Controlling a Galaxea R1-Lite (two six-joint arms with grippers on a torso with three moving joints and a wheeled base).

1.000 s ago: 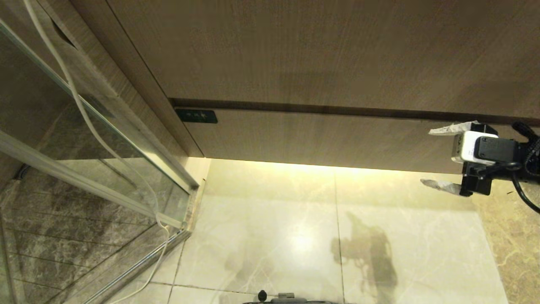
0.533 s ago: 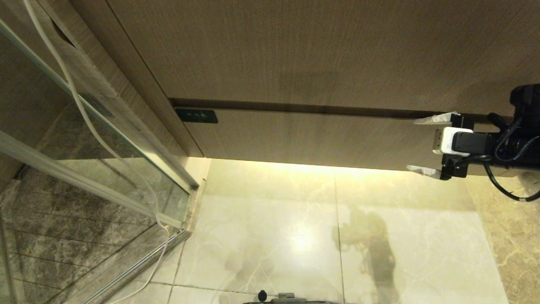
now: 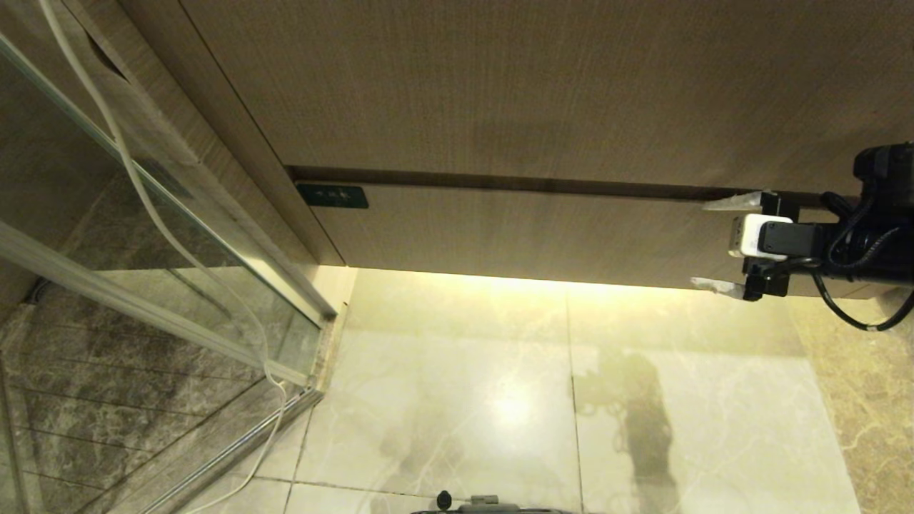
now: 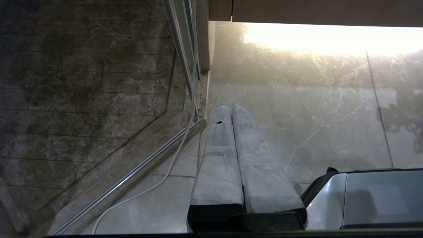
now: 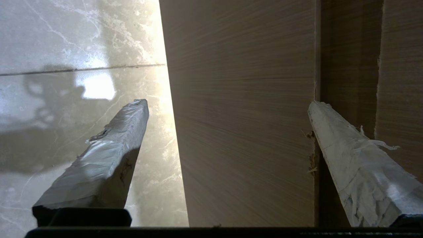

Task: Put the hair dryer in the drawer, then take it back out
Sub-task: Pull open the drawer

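The biggest thing before us is the tall wood-grain panel (image 3: 500, 86), and under it the drawer (image 3: 514, 232), which is closed; its narrow front runs across the head view, long axis from left to right, with the small dark plate (image 3: 332, 195) at the left end, and it faces out over the marble floor (image 3: 500, 400). At the left stands a glass door (image 3: 107, 235) with a white cable (image 3: 143, 193) hanging along it.

Since a second ago our right gripper (image 3: 714, 245) has moved down and a little left, at the right end of the drawer front. Now its fingers (image 5: 109, 155) are spread wide and hold nothing; one sits at the dark gap along the top edge, the other at the lower edge. We judge this prepares the opening of the drawer.

Our left gripper (image 4: 231, 109) hangs over the floor, fingers pressed together, empty.

The hair dryer is not visible, so we cannot tell its direction.
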